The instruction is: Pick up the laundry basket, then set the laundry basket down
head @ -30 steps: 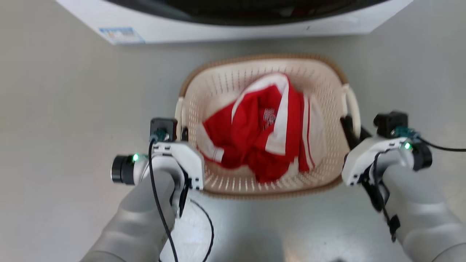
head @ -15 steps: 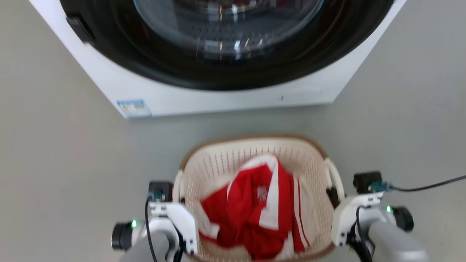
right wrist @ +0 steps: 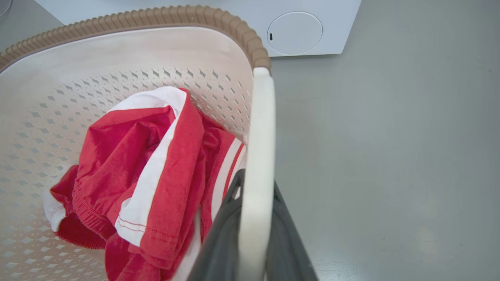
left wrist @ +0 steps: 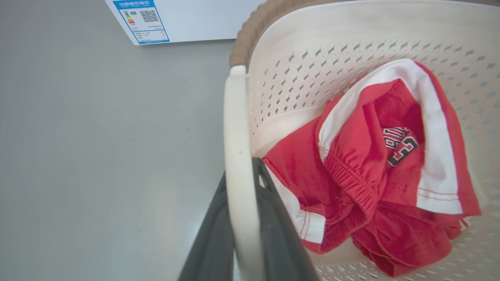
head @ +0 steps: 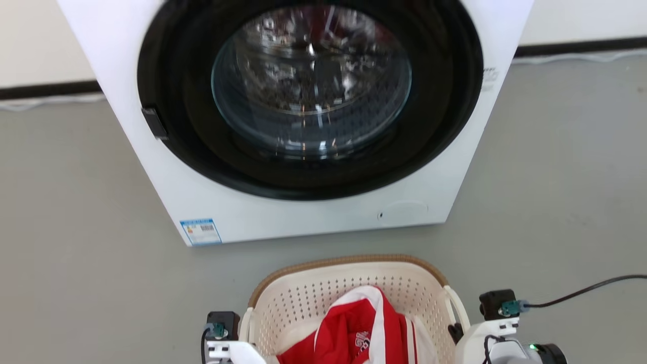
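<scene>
The laundry basket (head: 349,263), cream with a brown woven-look rim, lies at the bottom of the head view in front of the washer. A crumpled red and white garment (head: 361,336) is inside it. In the left wrist view my left gripper (left wrist: 240,169) is shut on the basket's white left loop handle (left wrist: 234,109), one dark finger on each side. In the right wrist view my right gripper (right wrist: 257,179) is shut the same way on the white right loop handle (right wrist: 262,117). The head view shows the right gripper (head: 457,331) at the basket's right side.
A white front-loading washer (head: 202,192) with a round glass door (head: 311,86) stands just beyond the basket on the grey floor (head: 76,253). A black cable (head: 581,290) trails right from my right wrist. A wall with a dark baseboard (head: 45,90) runs behind.
The whole head picture has shifted: the washer door has come into view, and the basket and both grippers now sit at the bottom edge. Both grippers keep their hold on the handles.
</scene>
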You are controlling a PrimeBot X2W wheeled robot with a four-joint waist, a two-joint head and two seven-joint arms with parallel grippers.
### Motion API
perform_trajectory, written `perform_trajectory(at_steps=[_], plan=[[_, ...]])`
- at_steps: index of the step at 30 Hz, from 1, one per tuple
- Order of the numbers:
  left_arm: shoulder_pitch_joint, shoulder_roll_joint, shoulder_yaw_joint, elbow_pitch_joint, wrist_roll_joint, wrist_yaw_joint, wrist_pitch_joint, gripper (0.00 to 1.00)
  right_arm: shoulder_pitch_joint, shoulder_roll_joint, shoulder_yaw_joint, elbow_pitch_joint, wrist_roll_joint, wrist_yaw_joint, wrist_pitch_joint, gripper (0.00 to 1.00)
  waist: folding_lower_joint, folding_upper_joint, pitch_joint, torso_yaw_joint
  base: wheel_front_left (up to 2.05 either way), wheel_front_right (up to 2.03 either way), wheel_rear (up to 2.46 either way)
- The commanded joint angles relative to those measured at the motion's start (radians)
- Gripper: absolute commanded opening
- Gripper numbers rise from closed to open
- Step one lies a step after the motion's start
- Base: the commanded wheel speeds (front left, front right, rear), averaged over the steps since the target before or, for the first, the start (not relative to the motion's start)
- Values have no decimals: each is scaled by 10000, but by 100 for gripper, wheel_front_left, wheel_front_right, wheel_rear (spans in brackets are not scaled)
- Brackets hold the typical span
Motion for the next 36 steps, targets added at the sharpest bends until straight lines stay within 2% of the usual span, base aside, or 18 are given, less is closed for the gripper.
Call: perform_trajectory(at_steps=[1, 36], plan=[[-84, 185, 104, -28, 0, -87, -36, 0, -20, 16, 202, -66, 40, 60, -24, 0, 1, 0, -264, -4, 0, 0, 0], [-151, 185, -470, 157, -676, -164, -96, 0, -200, 44, 927, -11, 799, 60, -245, 0, 1, 0, -722, 110, 0, 0, 0]])
